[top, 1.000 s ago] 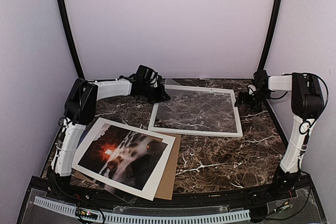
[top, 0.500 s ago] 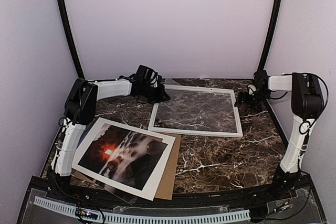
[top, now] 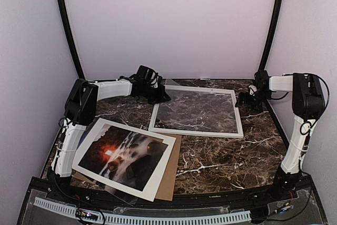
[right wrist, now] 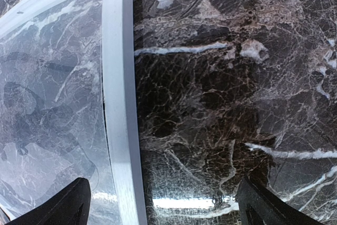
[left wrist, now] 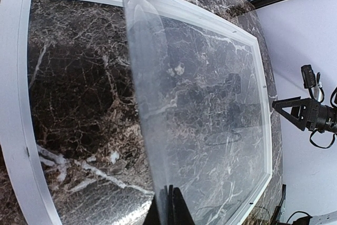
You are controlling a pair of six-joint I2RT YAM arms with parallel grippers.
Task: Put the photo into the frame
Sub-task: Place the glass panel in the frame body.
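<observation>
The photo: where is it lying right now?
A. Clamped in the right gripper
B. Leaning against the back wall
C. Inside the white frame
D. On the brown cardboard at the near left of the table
D: the top view shows the photo lying flat over the brown cardboard at the near left, apart from the white frame, through whose centre only the table shows.

The top external camera looks down from above and behind both arm bases, far from either jaws, taking in the whole worktop [top: 226, 154]. The left wrist camera sits close over the left jaws, facing along a clear sheet [left wrist: 200, 130] and across the frame [left wrist: 13, 109] toward the right arm [left wrist: 316, 117]. The right wrist camera looks steeply down between the right jaws at the same frame's rail.
</observation>
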